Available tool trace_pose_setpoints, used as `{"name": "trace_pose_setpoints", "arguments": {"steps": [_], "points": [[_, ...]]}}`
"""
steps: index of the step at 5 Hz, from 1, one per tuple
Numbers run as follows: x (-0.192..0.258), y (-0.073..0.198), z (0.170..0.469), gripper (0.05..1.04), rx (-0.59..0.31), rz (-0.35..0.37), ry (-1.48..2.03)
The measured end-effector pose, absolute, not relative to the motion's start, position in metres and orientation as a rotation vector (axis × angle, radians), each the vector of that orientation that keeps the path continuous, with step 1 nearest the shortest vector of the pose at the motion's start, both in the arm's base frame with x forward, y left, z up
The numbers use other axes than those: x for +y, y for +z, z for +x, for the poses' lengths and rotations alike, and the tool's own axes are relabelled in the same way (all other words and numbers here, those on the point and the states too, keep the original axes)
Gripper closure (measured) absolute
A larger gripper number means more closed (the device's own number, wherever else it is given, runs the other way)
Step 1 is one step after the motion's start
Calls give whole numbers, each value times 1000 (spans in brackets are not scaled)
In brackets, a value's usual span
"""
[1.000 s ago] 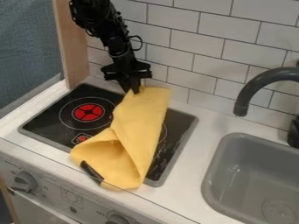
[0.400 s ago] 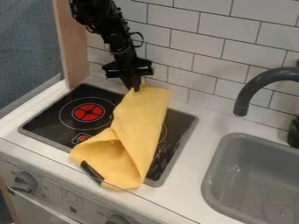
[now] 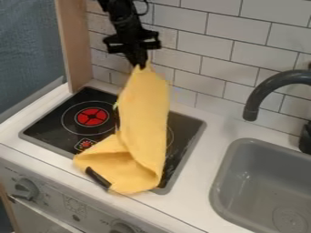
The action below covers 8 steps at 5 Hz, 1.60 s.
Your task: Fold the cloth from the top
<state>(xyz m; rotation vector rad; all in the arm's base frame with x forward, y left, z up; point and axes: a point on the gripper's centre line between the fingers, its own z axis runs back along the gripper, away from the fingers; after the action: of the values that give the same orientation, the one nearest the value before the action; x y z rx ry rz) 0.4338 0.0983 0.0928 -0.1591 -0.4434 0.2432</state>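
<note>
The black gripper (image 3: 141,65) hangs above the back part of the stove, in front of the tiled wall, shut on the top corner of the yellow cloth (image 3: 144,109). From there the cloth slopes down in a raised peak. Its lower part rests over the right half and front edge of the black stove top, with a loose fold opening toward the front left. A black strip lies along the cloth's lower left edge.
The stove top (image 3: 50,119) has a red burner mark left of the cloth. To the right are a grey sink (image 3: 261,182) and a dark faucet (image 3: 261,93). Tiled wall (image 3: 200,45) stands behind, a wooden panel (image 3: 79,45) at the left, knobs (image 3: 25,188) in front.
The gripper has risen, lifting the cloth's top corner off the surface. The cloth's upper part now stands higher and narrower, and its lower right edge has shifted slightly.
</note>
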Motion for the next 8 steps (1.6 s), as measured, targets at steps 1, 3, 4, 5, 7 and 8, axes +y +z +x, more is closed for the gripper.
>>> {"name": "trace_pose_setpoints", "arguments": {"steps": [1,3,4,5,7,8], "points": [[88,107,403,1035,-378,-113,252],[52,105,351,1035,-280,-130,214],[27,87,330,1035,-212,-129,134],[11,68,311,1035,-142,-109,62],[15,22,279,1035,29,-74,84],[24,9,277,1035,41,-52,94]]}}
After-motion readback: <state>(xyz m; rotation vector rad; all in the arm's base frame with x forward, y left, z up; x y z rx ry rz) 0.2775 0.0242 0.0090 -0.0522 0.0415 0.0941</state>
